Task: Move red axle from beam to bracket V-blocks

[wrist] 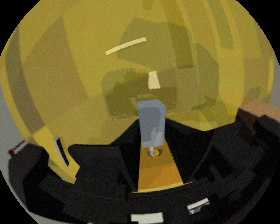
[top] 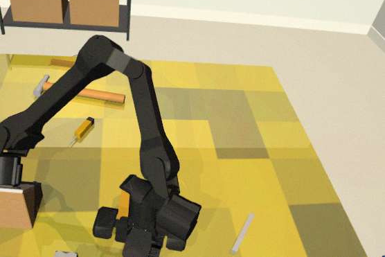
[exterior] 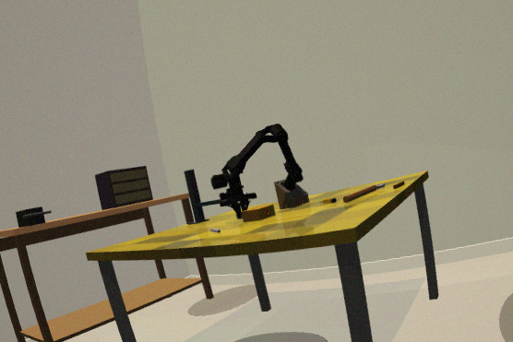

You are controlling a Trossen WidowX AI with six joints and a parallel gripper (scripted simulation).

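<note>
From above, my arm (top: 147,109) (exterior: 251,147) arches out and folds down over the orange beam (top: 124,206) (exterior: 255,214) (wrist: 161,175), largely hiding it. In the exterior view, the axle can't be made out; it is apparently still in its bore and not in the V-blocks. At the wrist, my jaws stand partly open, clamped on a grey pin tool (wrist: 151,120), its tip at the beam's hole; pushing out, seating and release apparently remain.
</note>
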